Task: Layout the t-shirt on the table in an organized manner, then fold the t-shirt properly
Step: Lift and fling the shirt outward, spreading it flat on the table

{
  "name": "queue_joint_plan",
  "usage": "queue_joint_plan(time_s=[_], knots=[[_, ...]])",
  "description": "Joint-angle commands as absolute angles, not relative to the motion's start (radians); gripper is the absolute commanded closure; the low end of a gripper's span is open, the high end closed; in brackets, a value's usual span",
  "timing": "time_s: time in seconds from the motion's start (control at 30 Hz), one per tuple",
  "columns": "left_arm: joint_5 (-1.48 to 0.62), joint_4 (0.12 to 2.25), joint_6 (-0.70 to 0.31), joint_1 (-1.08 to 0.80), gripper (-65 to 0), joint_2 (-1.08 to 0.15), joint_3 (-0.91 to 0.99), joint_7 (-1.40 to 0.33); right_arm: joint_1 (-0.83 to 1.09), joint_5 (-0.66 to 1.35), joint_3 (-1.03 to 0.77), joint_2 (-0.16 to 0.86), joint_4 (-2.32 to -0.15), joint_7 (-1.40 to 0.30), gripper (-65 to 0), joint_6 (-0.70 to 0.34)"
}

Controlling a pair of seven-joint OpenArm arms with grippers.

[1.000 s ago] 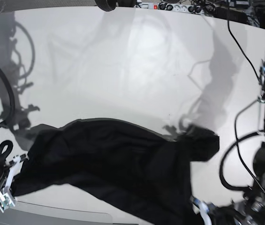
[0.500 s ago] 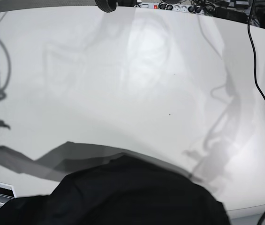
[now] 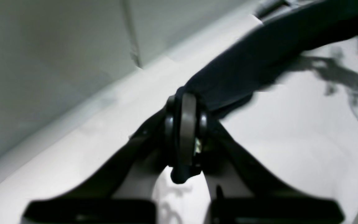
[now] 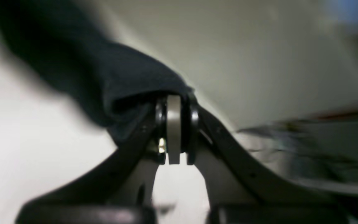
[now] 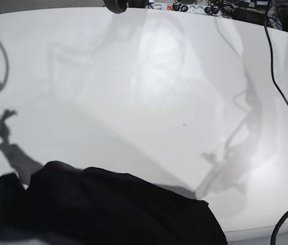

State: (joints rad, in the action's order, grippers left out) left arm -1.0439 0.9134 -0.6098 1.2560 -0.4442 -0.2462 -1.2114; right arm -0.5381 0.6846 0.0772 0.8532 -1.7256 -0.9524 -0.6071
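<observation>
Both pincers are clamped on the t-shirt (image 5: 113, 209): in the left wrist view the left gripper (image 3: 186, 137) has its jaws pressed together on a bunched edge of black cloth, and in the right wrist view the right gripper (image 4: 174, 124) pinches another fold the same way.

Against the base view of a second ago, the biggest change is on the table (image 5: 149, 87). Then both arms stood in view at its sides, with the garment spread in a long band across the near part. Now neither arm shows in the base view; only their shadows fall on the white top, one at the left edge and one toward the right. The t-shirt has drawn in toward the near edge and sits as a dark mound at the bottom left and centre of the frame, running off the bottom. Half a second ago the mound sat more to the centre and right.

From the left gripper the cloth stretches up and away in a taut strip above the tabletop. From the right gripper it hangs off to the left in a thick drape.

A black cable (image 5: 281, 97) runs down the table's right side.
</observation>
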Motion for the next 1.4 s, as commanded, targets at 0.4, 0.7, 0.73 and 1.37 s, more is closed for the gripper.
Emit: queue_joint_plan(time_s=[0.4,0.7,0.73,1.37], knots=[[-1.484,0.935,-0.669,0.964,0.0,-0.452,-0.855,-1.396,-0.094,1.150,0.066,0.770,-1.733,-1.332,0.0,-0.698],[-1.484,0.982,-0.698,0.841,0.0,-0.555,-0.922,-1.396,0.154,1.219,0.066,0.774,-1.733,-1.396,0.0,-0.698],[-1.484,1.001,-0.698,0.849,0.0,-0.579,-0.922,-1.396,0.174,1.233,0.066,0.776,-1.733,-1.396,0.0,-0.698],[-1.484,1.577,-0.698,0.891,0.0,-1.097,-0.922,-1.396,0.219,1.317,0.065,0.939,-1.734,-1.396,0.0,-0.698]])
